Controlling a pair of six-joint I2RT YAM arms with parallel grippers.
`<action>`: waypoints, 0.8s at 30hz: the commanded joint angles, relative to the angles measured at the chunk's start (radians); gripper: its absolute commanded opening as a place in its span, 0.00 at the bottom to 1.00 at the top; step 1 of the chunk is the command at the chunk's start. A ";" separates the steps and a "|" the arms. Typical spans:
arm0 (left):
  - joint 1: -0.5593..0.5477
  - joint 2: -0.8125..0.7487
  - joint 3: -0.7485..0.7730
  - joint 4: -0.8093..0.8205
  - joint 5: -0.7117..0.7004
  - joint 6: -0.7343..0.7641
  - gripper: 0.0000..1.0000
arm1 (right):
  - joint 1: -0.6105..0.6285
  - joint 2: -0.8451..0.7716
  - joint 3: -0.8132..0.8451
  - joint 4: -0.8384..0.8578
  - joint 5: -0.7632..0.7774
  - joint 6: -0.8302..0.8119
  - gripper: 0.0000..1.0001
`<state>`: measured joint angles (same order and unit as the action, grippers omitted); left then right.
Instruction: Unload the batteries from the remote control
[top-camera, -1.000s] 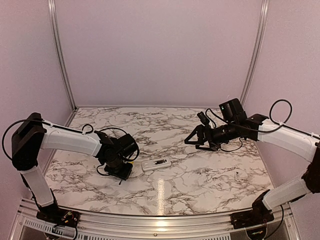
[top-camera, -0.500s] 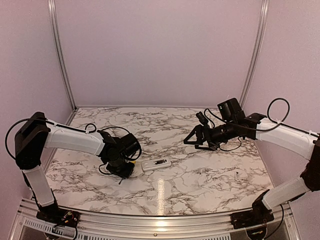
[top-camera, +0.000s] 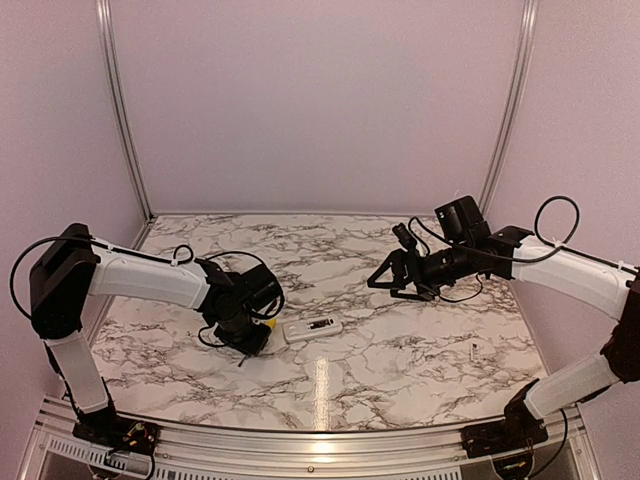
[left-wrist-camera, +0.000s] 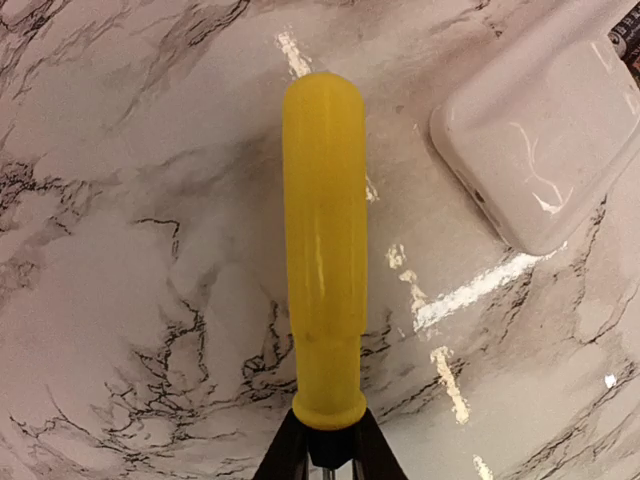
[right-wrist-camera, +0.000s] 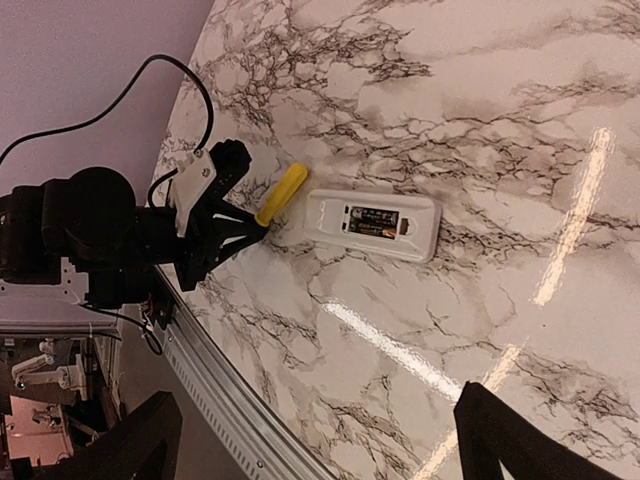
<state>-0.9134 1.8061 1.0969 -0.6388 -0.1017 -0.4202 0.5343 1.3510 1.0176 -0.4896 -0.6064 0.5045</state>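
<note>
Remote control (top-camera: 312, 327), yellow screwdriver (left-wrist-camera: 322, 270) just beside, marble table (top-camera: 400, 350)

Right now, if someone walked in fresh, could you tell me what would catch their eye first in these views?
The bright yellow-handled screwdriver stands out most, low over the marble table toward the left, its shaft end clamped in the left pincer. Just beside its handle tip lies the white remote control, dark recess facing up. Over on the right, the right pincer hangs open above the table.
</note>
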 joint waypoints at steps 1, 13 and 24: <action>-0.005 -0.044 0.058 -0.004 0.039 0.067 0.01 | -0.004 -0.010 0.032 0.009 0.028 0.014 0.94; -0.004 -0.071 0.235 -0.099 0.079 0.159 0.01 | -0.005 -0.023 0.026 0.038 0.032 0.043 0.94; -0.005 -0.076 0.398 -0.116 0.133 0.298 0.00 | -0.004 -0.031 0.026 0.047 0.019 0.053 0.94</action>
<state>-0.9134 1.7645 1.4246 -0.7414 0.0044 -0.2039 0.5343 1.3460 1.0176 -0.4561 -0.5919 0.5491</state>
